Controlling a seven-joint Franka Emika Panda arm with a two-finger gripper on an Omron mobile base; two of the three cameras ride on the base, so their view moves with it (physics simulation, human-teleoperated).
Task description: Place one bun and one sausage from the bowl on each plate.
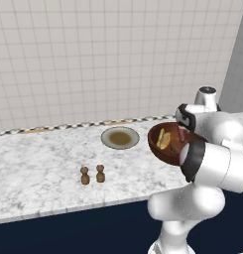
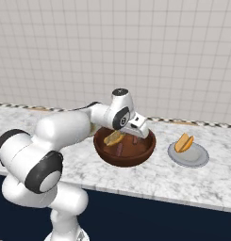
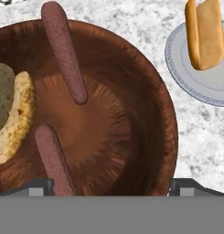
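A: Gripper (image 3: 111,185), fingertips spread wide apart, holding nothing, poised over the bowl (image 3: 150,96).
B: Contents?
A: Nearest, a sausage (image 3: 53,157) between the fingertips, long axis running away from them. Beyond, a second sausage (image 3: 64,50) leans on the far rim; a bun (image 3: 15,116) lies beside. Farther, the grey plate (image 3: 195,82) bears another bun (image 3: 205,32).
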